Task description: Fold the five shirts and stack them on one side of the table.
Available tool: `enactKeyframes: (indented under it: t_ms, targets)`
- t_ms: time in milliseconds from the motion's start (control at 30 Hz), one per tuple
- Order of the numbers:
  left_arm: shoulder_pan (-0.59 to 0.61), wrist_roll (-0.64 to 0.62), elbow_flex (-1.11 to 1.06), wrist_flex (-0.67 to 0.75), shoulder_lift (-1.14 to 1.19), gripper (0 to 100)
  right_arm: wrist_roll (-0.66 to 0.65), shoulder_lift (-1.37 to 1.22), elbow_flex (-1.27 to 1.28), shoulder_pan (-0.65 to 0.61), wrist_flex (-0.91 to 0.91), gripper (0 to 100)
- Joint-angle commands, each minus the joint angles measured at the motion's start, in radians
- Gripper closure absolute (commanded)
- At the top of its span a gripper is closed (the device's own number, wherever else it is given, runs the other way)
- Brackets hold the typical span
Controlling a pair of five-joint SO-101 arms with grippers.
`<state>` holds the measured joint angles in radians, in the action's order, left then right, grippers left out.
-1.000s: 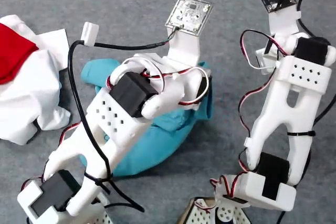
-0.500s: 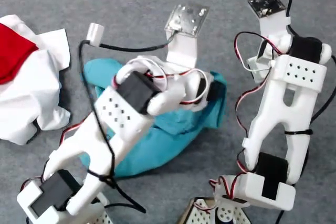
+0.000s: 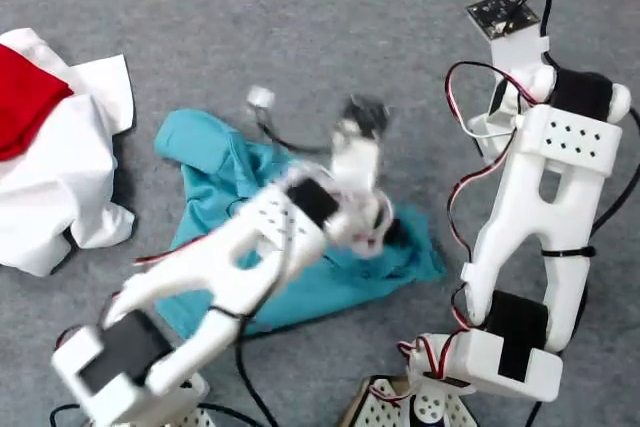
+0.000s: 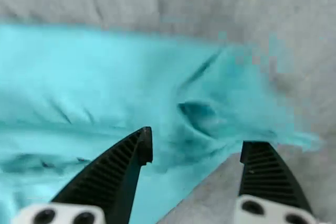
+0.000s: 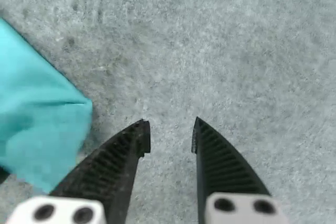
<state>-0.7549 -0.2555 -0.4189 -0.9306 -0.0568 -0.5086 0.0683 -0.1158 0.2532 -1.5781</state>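
When looked at from above, a teal shirt (image 3: 215, 162) is seen rumpled on the grey worktop (image 3: 300, 37), pretty much in the middle. The left arm (image 3: 240, 252) is stretched right across it and comes out blurred. A white shirt (image 3: 60, 177) is bunched up at one side with a red cloth (image 3: 25, 97) lying on it, and a strip of worktop is left between that pile and the teal one. The right arm (image 3: 540, 177) is parked on the other side, just past the teal shirt's corner.

From the left wrist, the left fingers (image 4: 123, 169) are seen spread wide with nothing gripped. One tip is over teal cloth, the other over worktop at the wrinkled edge.

From the right wrist, the right fingers (image 5: 118, 161) are held a narrow gap apart, nothing between them, over bare worktop. A teal corner is seen just beside one finger.
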Motion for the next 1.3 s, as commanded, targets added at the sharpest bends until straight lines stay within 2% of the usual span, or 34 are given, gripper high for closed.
enactKeyframes:
  t_ms: [0,133,467,567,633,700,767,867,1033,1100,1267]
  targets:
    - [-0.005,-0.009,0.011,0.032,0.105,72,-0.009,0.045,0.019,0.018,0.000,85.7]
    - [0.038,-0.008,0.135,-0.068,0.186,72,-0.008,0.047,0.041,0.018,0.000,85.7]
    - [0.072,0.032,0.677,-0.582,0.186,72,-0.003,0.045,0.033,0.010,0.003,85.7]
    - [0.121,0.035,0.850,-0.706,0.186,72,-0.003,0.045,0.036,-0.002,0.015,85.8]
    - [0.207,0.037,0.965,-0.769,0.186,72,-0.005,0.045,0.035,-0.021,0.017,85.8]
    - [0.338,0.091,1.060,-0.779,0.186,73,-0.008,0.045,0.033,-0.061,0.017,85.8]
    - [0.480,0.164,1.145,-0.786,0.186,73,-0.003,0.045,0.033,-0.125,0.017,85.8]
    - [0.687,0.210,1.247,-0.830,0.186,73,0.000,0.044,0.036,-0.268,0.029,85.7]
    - [1.057,0.301,1.238,-0.830,0.186,73,0.049,-0.048,0.030,-0.526,0.095,85.7]
    - [1.171,0.333,1.211,-0.830,0.186,73,0.054,-0.127,0.015,-0.607,0.115,85.7]
    - [1.313,0.394,1.059,-0.830,0.186,73,0.089,-0.360,-0.119,-0.748,0.121,85.7]
